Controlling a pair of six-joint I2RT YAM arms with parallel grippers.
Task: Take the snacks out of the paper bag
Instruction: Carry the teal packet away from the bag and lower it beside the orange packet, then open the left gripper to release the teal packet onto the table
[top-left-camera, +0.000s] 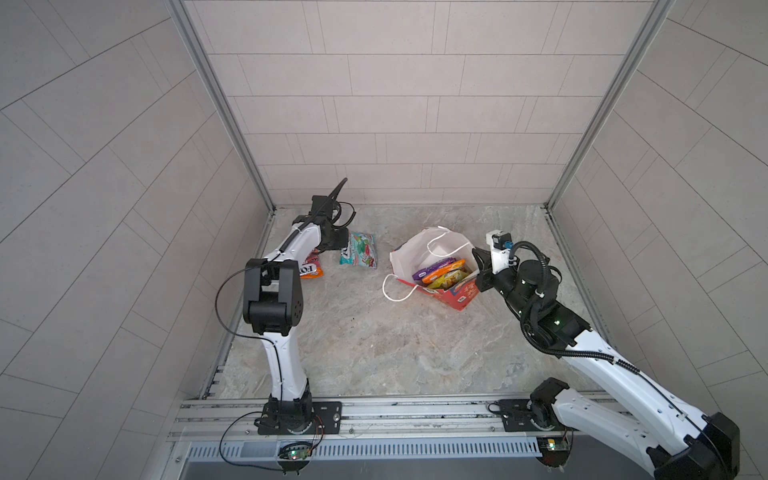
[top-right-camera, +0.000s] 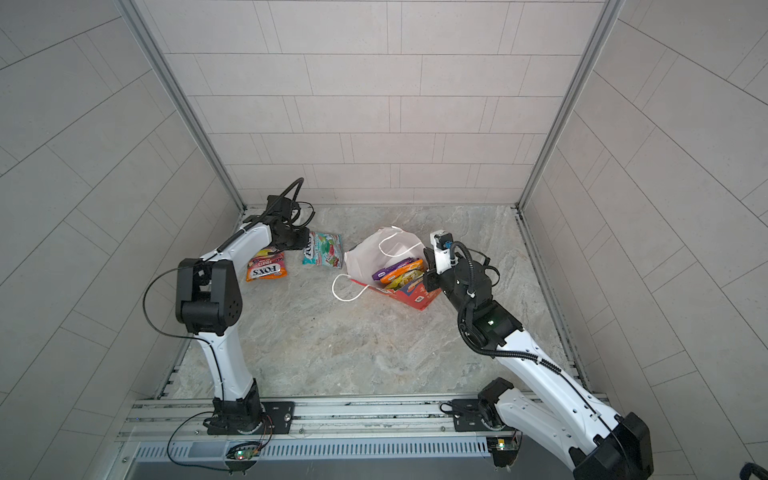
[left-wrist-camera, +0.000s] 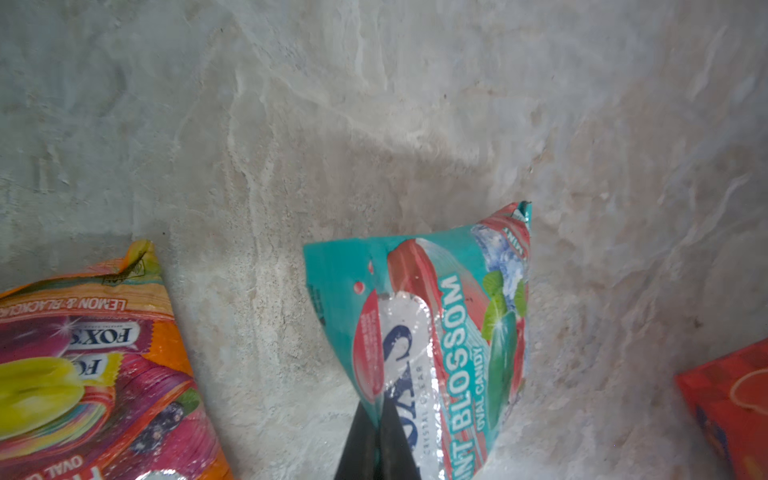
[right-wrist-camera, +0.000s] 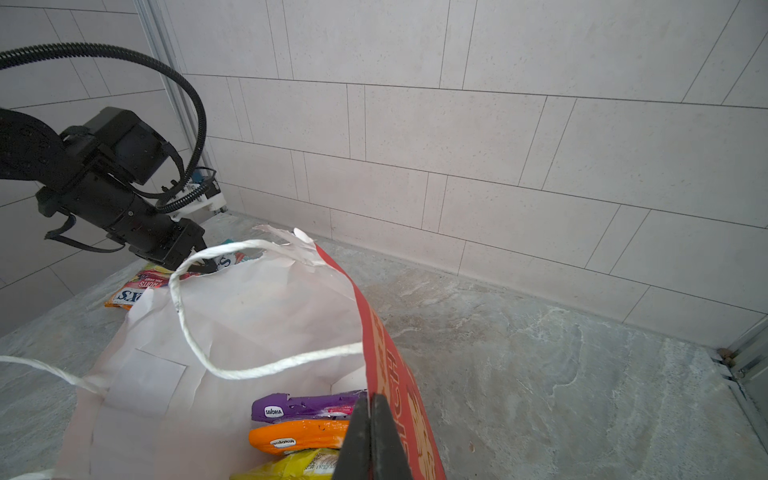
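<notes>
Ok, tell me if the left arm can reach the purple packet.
Probably not yet: the left gripper is shut on the teal packet. Once freed, likely yes; the right gripper holds the bag open.

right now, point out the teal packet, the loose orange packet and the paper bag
teal packet (top-left-camera: 360, 251): in a top view, its middle
loose orange packet (top-right-camera: 266, 271): in a top view, white lettering
paper bag (top-left-camera: 457, 296): in a top view, red wall

A mottled grey tabletop (top-left-camera: 374, 340) sits between pale tiled walls (top-left-camera: 395, 104), with a metal rail (top-left-camera: 395, 415) along its front.
</notes>
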